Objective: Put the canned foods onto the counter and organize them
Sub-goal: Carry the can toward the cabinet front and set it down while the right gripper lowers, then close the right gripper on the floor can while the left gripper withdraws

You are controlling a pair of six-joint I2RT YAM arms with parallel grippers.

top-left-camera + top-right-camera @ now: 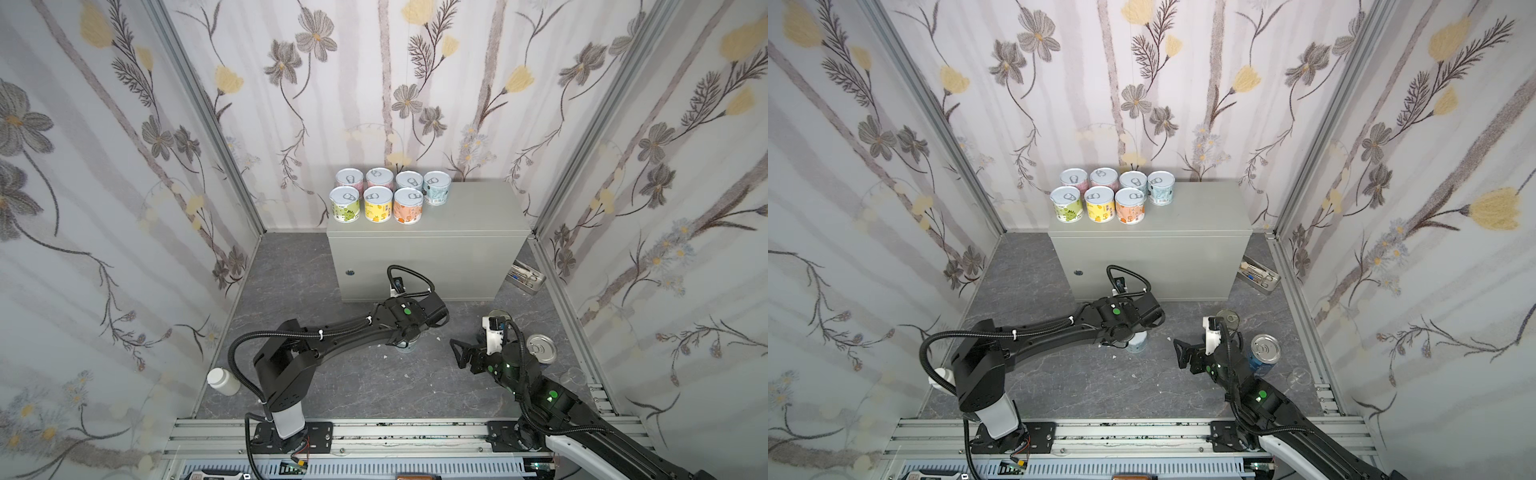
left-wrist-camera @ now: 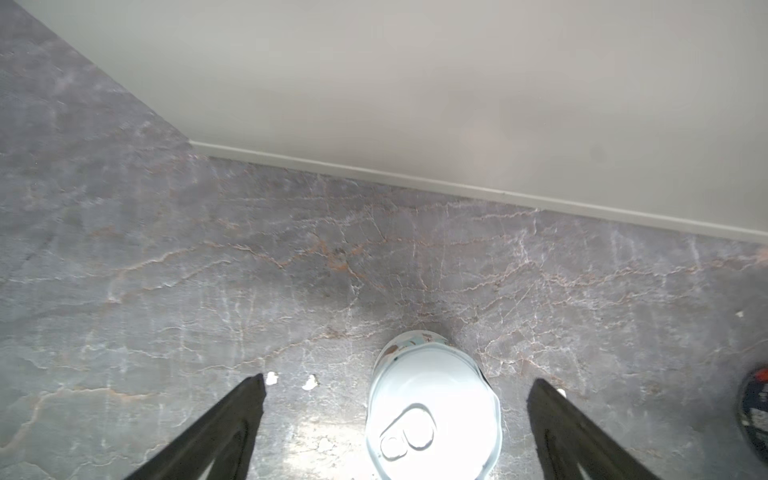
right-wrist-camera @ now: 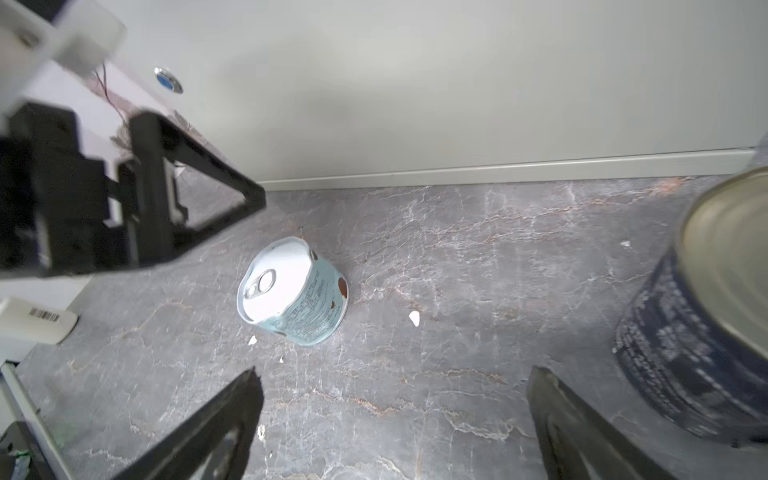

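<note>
1. The left tool [image 2: 398, 384] hangs with jaws wide apart, gripping nothing. The blue can [image 2: 432, 411] stands on the floor [image 2: 166, 249] between its fingers [image 2: 216, 424], off-centre, touching neither.
2. Best play here: centre the tool over the can, drop low around its side, then close gently, since it looks dented.
3. The right tool [image 3: 395, 373] gapes too, empty, and the navy can [image 3: 685, 332] sits just beside it.
4. Seven cans [image 1: 378, 203] line the tabletop [image 1: 469, 208] beyond the left tool. The open spot beside them looks like the target.

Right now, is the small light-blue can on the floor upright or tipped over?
Upright: the light-blue can stands on its base, pull-tab lid facing up, rim dented.
</note>
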